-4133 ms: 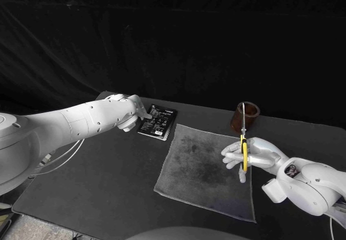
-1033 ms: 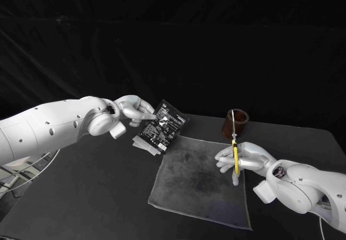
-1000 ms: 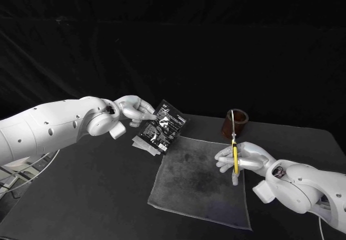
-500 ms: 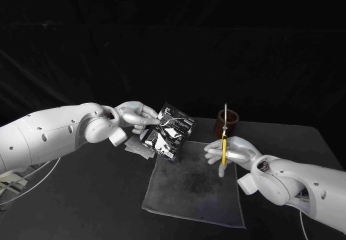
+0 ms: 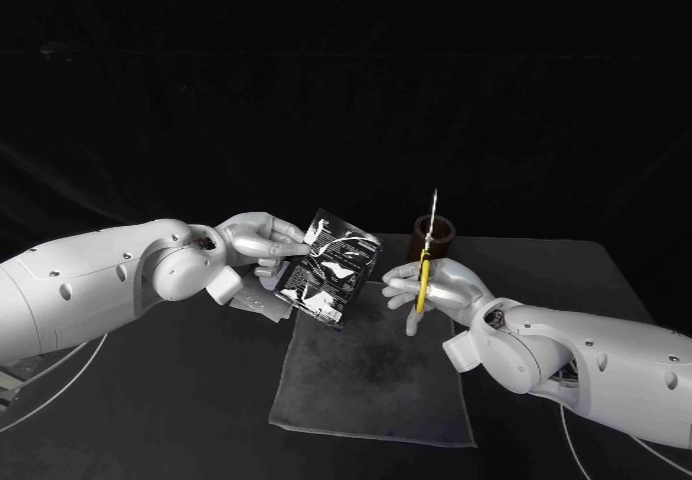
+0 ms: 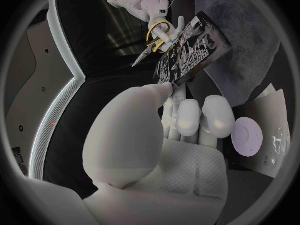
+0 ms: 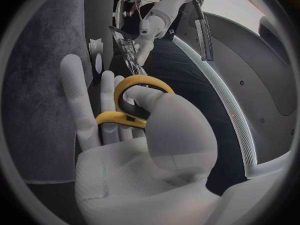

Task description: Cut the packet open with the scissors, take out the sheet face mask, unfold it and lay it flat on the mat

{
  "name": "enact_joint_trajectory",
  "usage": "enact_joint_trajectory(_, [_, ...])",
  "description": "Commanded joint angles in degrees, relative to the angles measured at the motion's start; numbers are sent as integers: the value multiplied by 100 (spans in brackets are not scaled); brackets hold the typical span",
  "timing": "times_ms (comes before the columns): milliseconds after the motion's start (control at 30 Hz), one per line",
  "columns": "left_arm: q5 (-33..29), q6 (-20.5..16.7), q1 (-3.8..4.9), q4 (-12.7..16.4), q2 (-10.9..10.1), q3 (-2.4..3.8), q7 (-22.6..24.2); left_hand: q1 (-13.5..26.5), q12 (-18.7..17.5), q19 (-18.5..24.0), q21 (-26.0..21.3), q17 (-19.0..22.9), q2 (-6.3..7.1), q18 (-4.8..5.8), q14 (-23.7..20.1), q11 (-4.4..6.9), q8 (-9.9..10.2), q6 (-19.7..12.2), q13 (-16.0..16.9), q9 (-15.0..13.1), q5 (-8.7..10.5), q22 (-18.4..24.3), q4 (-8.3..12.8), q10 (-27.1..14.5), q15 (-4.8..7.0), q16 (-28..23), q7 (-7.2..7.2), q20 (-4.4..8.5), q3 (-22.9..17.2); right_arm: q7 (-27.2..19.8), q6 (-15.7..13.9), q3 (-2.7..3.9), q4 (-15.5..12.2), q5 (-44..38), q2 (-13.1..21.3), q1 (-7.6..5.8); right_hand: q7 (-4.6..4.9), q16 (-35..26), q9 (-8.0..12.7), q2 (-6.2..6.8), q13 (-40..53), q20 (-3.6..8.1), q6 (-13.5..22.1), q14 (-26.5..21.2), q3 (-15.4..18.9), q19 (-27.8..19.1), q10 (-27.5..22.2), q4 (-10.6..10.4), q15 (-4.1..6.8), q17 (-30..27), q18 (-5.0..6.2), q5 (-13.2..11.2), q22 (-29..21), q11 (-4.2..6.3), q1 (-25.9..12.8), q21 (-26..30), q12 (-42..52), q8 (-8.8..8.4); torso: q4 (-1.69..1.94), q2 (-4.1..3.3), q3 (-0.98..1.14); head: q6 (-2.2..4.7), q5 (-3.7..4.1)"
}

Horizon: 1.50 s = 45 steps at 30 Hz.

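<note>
- The left hand (image 5: 257, 240) sits at about 9 o'clock in the head view. It pinches the packet (image 5: 329, 265) between thumb and fingers, gripping it near its left edge.
- The packet is black with white print. It is lifted off the table (image 5: 159, 400) and tilted, its top edge leaning toward 1 o'clock. It lies at 3 o'clock from the left hand, and in the head view its lower corner falls over the mat's far-left corner.
- The mat (image 5: 372, 385) is a grey cloth lying flat on the table, stretching toward 6 o'clock from both hands.
- The scissors (image 5: 424, 262) have yellow handles and stand upright at 3 o'clock from the packet, blades pointing to 12 o'clock. A narrow gap separates them from the packet, so the 2 are near but not touching.
- The right hand (image 5: 444, 288) is closed around the scissors. The right wrist view shows its thumb through 1 yellow loop and fingers at the other.
- A brown cup (image 5: 444, 235) stands on the table at 12 o'clock from the right hand, behind the blades.
</note>
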<state>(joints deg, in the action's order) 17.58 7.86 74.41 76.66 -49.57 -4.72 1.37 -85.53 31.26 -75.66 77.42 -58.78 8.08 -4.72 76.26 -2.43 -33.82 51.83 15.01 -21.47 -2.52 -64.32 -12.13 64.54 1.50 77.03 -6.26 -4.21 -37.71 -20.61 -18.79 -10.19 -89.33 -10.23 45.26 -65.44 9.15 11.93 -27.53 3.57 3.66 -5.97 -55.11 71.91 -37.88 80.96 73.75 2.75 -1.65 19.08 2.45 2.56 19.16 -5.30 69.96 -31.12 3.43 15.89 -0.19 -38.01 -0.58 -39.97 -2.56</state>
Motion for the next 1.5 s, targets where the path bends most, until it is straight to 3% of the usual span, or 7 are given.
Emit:
enact_joint_trajectory(33, [-108,64,-1,40,20,1,37,49,20,-38,25,0,-16,-50,5,9,-20,7,8,-176,-20,-2,145,11,-16,29,-9,10,-154,-290,9,12,-13,204,-30,-6,36,-46,38,277,-9,-20,79,-70,153,0,-93,-18,-25,18,745,18,-13,-24,-159,37,-3,-71,4,3,-4,-8,35])
enact_joint_trajectory(100, [-98,63,-3,55,25,-1,25,57,26,-38,26,4,-17,-50,2,8,-24,2,15,-185,-20,-4,154,5,-17,30,-10,10,-163,-297,18,14,-8,217,-51,-6,89,-103,77,445,-15,-42,170,-179,306,-51,-227,-47,-66,22,735,16,-40,-75,-272,89,-8,-161,5,4,-5,-6,37])
enact_joint_trajectory(233, [-89,58,-4,65,30,-2,13,71,37,-38,29,-1,-18,-49,1,7,-30,-7,25,-200,-20,-9,167,-3,-18,37,-11,9,-176,-288,55,15,-3,228,-74,-6,159,-214,145,612,-14,-87,270,-372,514,-88,-417,-85,-134,12,719,19,-83,-146,-357,161,-4,-299,5,5,-8,-7,34])
enact_joint_trajectory(467, [-82,55,-5,77,35,-3,4,79,43,-37,30,7,-19,-49,-4,6,-34,-11,31,-209,-20,-9,174,-8,-19,37,-12,8,-184,-256,192,16,-8,224,-100,-5,303,-397,276,722,-12,-175,504,-653,957,-79,-847,-127,-262,-37,692,20,-141,-292,-363,240,2,-572,7,4,-10,-8,32])
enact_joint_trajectory(867, [-60,106,-5,112,30,-3,-19,90,52,-34,29,9,-22,-50,-6,5,-39,-17,40,-220,-20,-7,183,-13,-20,40,-12,7,-194,-234,259,16,34,229,-161,-5,427,-557,374,650,-6,-255,713,-879,1539,-69,-1270,-202,-371,-110,676,18,-189,-414,-308,294,12,-804,4,4,-7,-14,29])
enact_joint_trajectory(1233, [72,201,-6,138,94,-6,-63,103,61,-38,35,13,-23,-48,-10,4,-44,-23,48,-231,-20,-18,190,-20,-21,42,-13,6,-202,-232,290,17,50,250,-242,-4,407,-545,370,546,7,-254,650,-840,1639,-35,-1216,-224,-356,-115,690,18,-189,-394,-254,281,45,-793,2,2,-3,-15,35])
enact_joint_trajectory(1500, [175,247,-20,135,161,-25,-107,110,65,-34,33,22,-24,-49,-16,3,-46,-29,53,-239,-20,-14,195,-27,-22,40,-13,5,-207,-250,323,21,57,277,-283,-4,311,-512,354,279,14,-236,406,-736,1772,7,-946,-259,-290,-121,732,19,-195,-304,-92,270,103,-720,-3,3,-3,-24,38])
